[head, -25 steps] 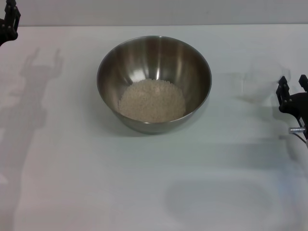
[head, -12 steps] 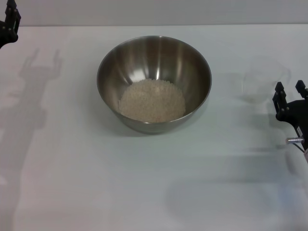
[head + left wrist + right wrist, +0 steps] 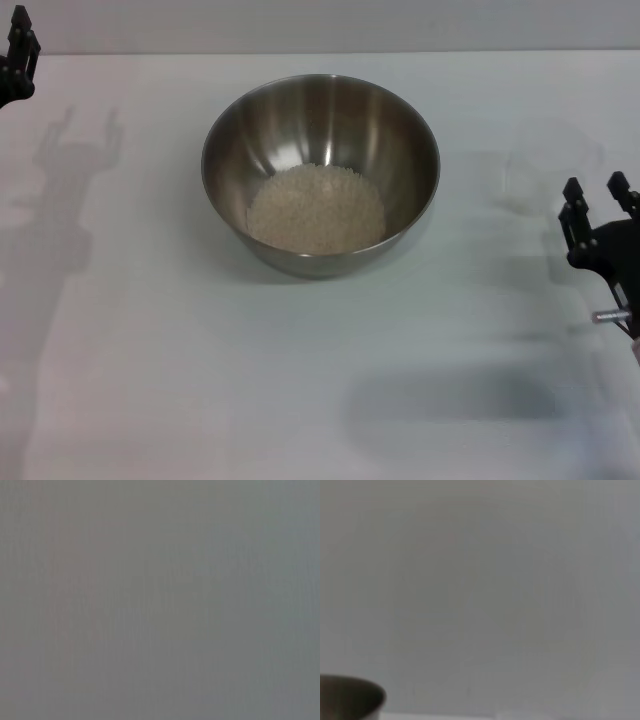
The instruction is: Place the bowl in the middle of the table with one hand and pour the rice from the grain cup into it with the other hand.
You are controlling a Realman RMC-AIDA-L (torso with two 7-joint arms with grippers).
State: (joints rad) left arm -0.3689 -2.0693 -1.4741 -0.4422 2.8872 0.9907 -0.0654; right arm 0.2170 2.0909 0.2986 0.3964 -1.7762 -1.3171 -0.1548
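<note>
The steel bowl (image 3: pixel 320 130) stands in the middle of the white table (image 3: pixel 150 350), with a pale mound of rice (image 3: pixel 316 208) in its bottom. The clear grain cup (image 3: pixel 545 172) stands upright on the table to the bowl's right, faint and seemingly empty. My right gripper (image 3: pixel 595 192) is open and empty, just on the near side of the cup and apart from it. My left gripper (image 3: pixel 18 55) is at the far left corner, mostly out of view; its shadow shows two spread fingers. The bowl's rim (image 3: pixel 350 697) shows in the right wrist view.
Shadows of both arms fall on the table at the left and at the near right. The left wrist view shows only a blank grey surface.
My right gripper has drawn back from the grain cup toward the near side. My left gripper has barely moved at the far left corner. Bowl, rice and cup have not moved.
</note>
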